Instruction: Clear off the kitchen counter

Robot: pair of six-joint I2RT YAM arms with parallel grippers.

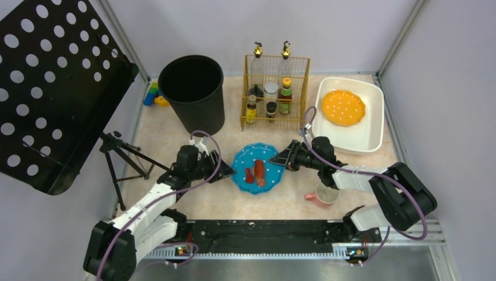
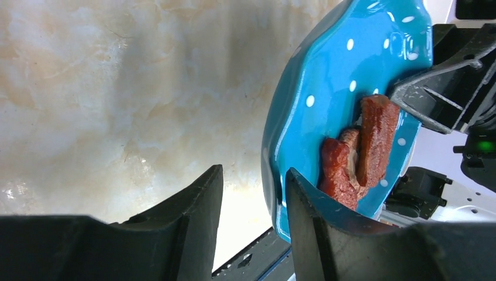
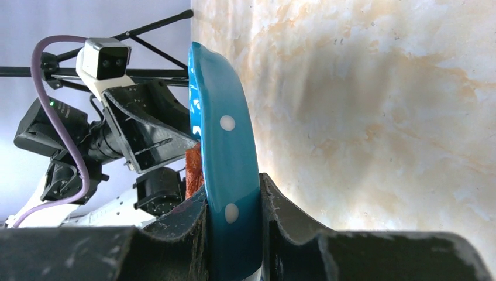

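A blue white-dotted plate [image 1: 257, 167] with red-brown food pieces [image 1: 258, 173] is at the middle of the marbled beige kitchen counter [image 1: 175, 140]. My right gripper [image 1: 281, 159] is shut on the plate's right rim; the right wrist view shows the rim [image 3: 225, 117] clamped between the fingers [image 3: 234, 205]. My left gripper [image 1: 225, 172] is open at the plate's left rim. In the left wrist view [image 2: 251, 193] the rim [image 2: 339, 70] sits by the right finger, with the food [image 2: 374, 140] beyond.
A black bin [image 1: 193, 91] stands at the back left, and a wire rack of bottles [image 1: 275, 93] at the back centre. A white tub [image 1: 357, 137] holds an orange plate [image 1: 343, 107]. A pink mug [image 1: 324, 195] is near the front right, and a tripod [image 1: 120, 158] at the left.
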